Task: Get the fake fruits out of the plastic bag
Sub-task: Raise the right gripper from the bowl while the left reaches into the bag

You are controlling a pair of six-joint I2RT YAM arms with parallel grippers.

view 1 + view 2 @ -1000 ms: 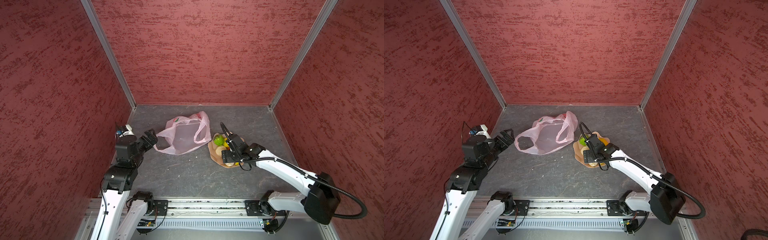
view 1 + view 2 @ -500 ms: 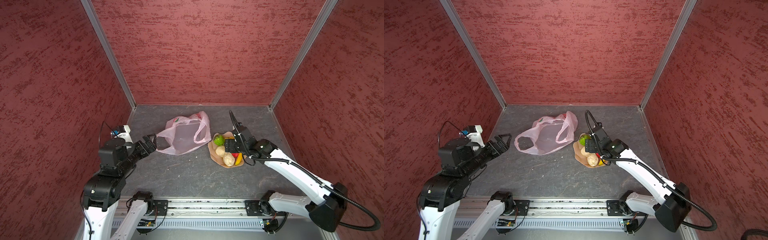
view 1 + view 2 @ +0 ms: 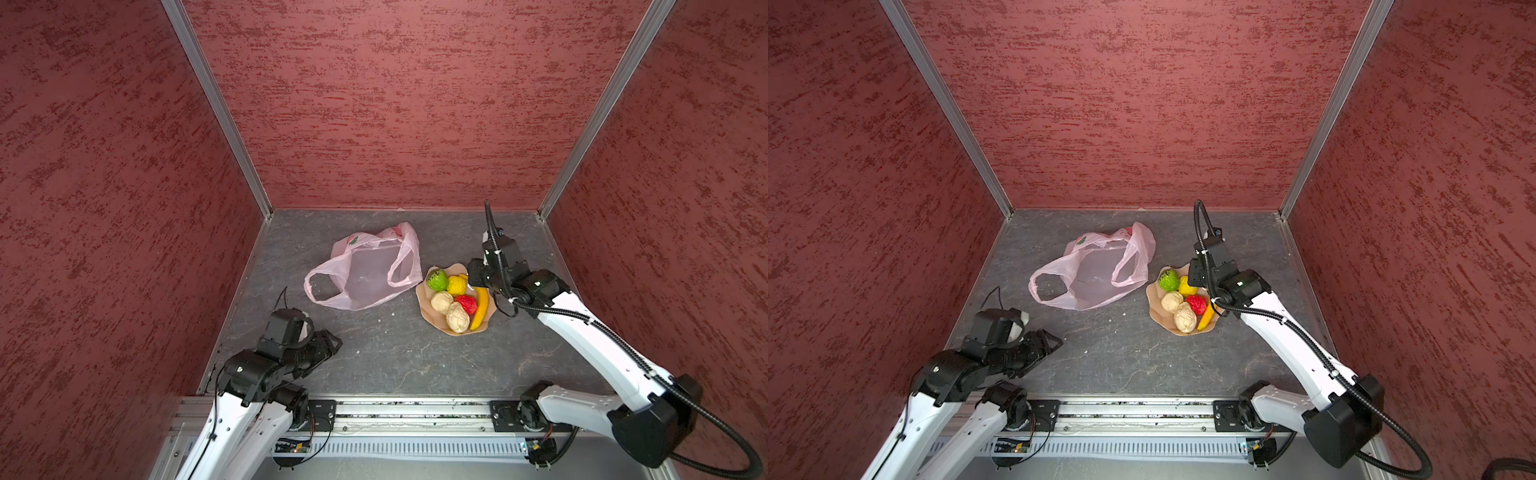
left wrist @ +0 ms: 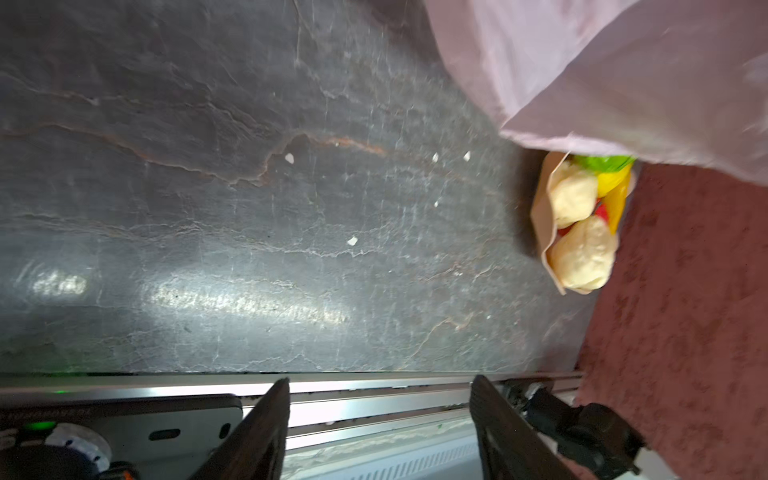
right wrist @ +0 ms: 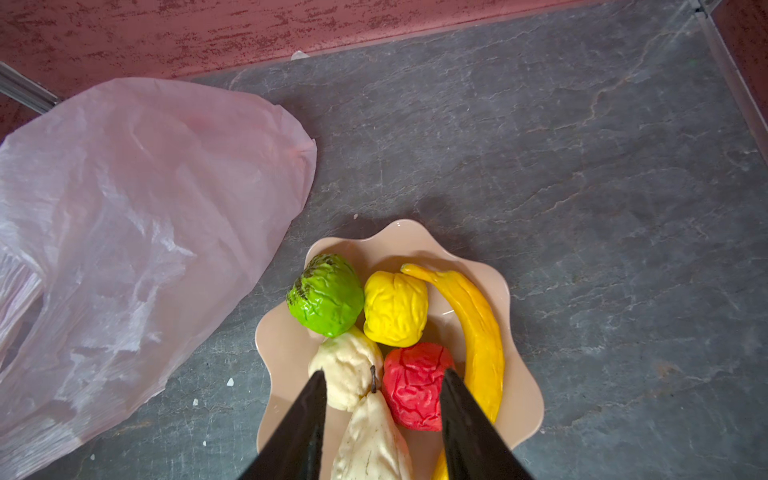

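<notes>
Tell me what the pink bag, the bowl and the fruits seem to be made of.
The plastic bag: thin film, translucent, with crinkles and shine. The bowl: probably glazed ceramic or hard plastic; smooth, glossy, scalloped rim. The fake fruits: likely painted foam or soft plastic; wrinkled skin, bright colours.

Six fake fruits lie in the peach bowl, just beside the plastic bag.

Top views: high, near edge, looking down over whole floor.
Left wrist: low, facing right.
Right wrist: close above the bowl.
Shared by all: bowl, plastic bag.
</notes>
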